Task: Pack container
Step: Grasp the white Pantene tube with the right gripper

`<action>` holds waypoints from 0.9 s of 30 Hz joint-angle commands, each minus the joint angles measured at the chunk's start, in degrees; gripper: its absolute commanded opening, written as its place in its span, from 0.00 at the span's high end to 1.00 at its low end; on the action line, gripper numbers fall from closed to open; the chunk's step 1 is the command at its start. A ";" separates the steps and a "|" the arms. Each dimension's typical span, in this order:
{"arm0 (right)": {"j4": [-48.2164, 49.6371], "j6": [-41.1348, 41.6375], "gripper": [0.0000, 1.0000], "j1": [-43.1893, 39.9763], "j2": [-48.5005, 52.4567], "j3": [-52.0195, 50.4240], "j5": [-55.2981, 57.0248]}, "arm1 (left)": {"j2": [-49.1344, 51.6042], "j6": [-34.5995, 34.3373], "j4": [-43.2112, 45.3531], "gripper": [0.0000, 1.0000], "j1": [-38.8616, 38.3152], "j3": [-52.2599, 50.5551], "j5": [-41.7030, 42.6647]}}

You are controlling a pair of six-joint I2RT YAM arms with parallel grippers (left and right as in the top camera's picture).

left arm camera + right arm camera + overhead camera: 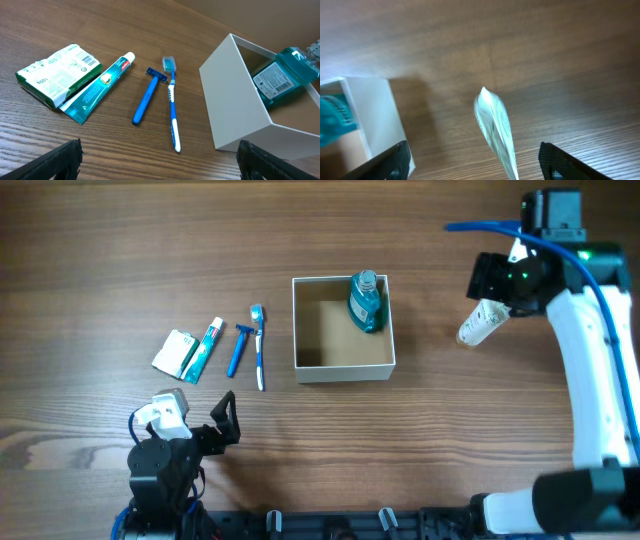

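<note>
The container (343, 370), a square white box with a tan inside, holds a teal mouthwash bottle (366, 302) in its far right corner. It also shows in the left wrist view (235, 100) and the right wrist view (370, 115). My right gripper (492, 302) hangs to the right of the box, open wide (470, 172). A white tube (478, 325) sits between its fingers (495, 130), touching neither. My left gripper (228, 418) is open and empty (160, 165) near the front left.
Left of the box lie a toothbrush (260, 345), a blue razor (238, 348), a toothpaste tube (204, 348) and a green-white soap pack (174, 352). They also show in the left wrist view: toothbrush (173, 107), razor (146, 95), toothpaste (97, 90), soap pack (57, 72).
</note>
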 commanded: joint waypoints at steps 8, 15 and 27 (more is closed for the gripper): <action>-1.84 3.21 0.60 -1.07 10.43 -0.26 -0.70 | -0.31 -0.48 -0.11 0.00 -0.26 -0.76 0.46; -2.49 3.74 0.96 -1.07 10.43 -0.31 -0.70 | -0.31 -0.48 -0.11 0.00 -0.26 -0.76 0.46; -4.98 6.03 0.96 3.87 -12.17 -0.04 -1.05 | -0.31 -0.48 -0.11 0.00 -0.26 -0.76 0.46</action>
